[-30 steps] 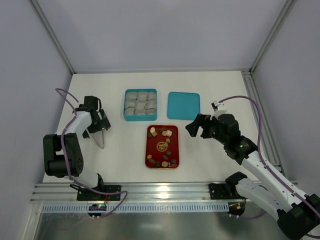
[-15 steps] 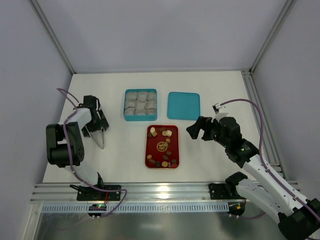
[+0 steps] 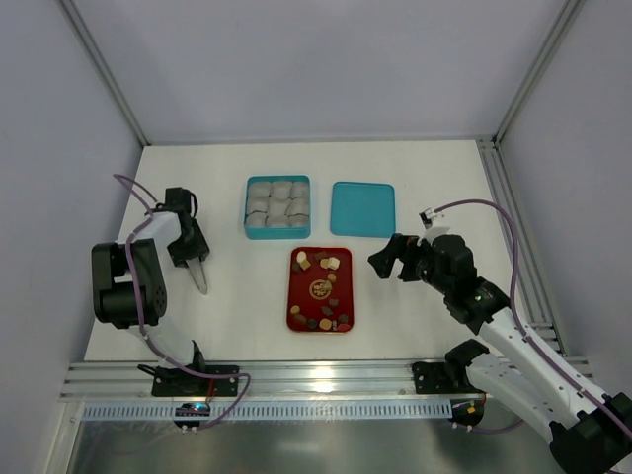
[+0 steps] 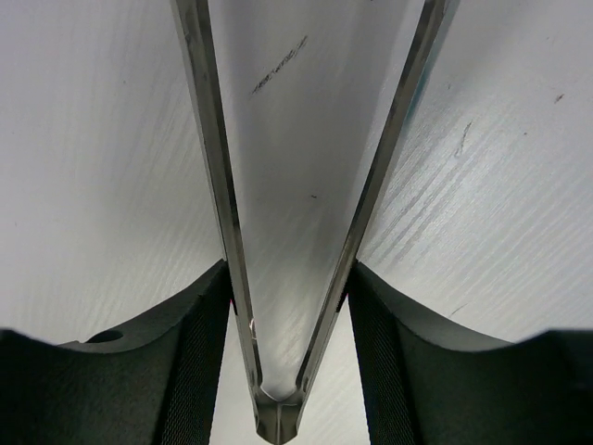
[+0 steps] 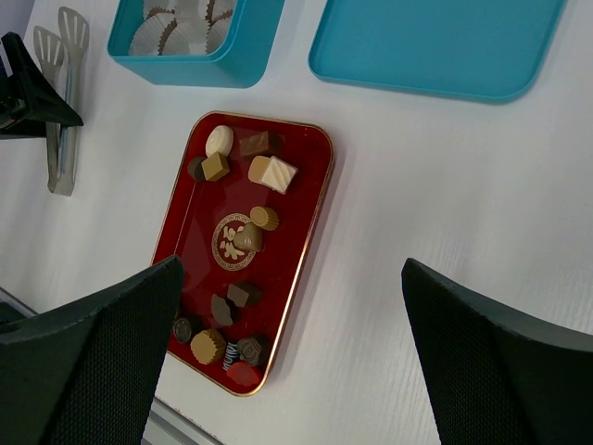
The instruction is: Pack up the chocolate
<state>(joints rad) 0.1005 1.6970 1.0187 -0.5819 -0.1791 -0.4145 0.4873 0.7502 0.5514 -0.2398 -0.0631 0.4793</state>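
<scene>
Holding the tongs (image 3: pixel 200 279) near their hinge at the frame's left, our left gripper (image 3: pixel 188 254) is closed on them; we should lift them level, blades spread. The chocolate (image 5: pixel 272 173) lies on the red tray (image 5: pixel 295 250) at centre. Our right gripper (image 3: pixel 387 254) hangs wide open, empty.

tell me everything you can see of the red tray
Glossy red rectangular tray, rounded corners, thin gold rim, round gold emblem at its centre. It lies flat on the white table, just nearer the arms than the teal box of paper cups. Small brown, tan and cream chocolates sit loose on it.
</scene>
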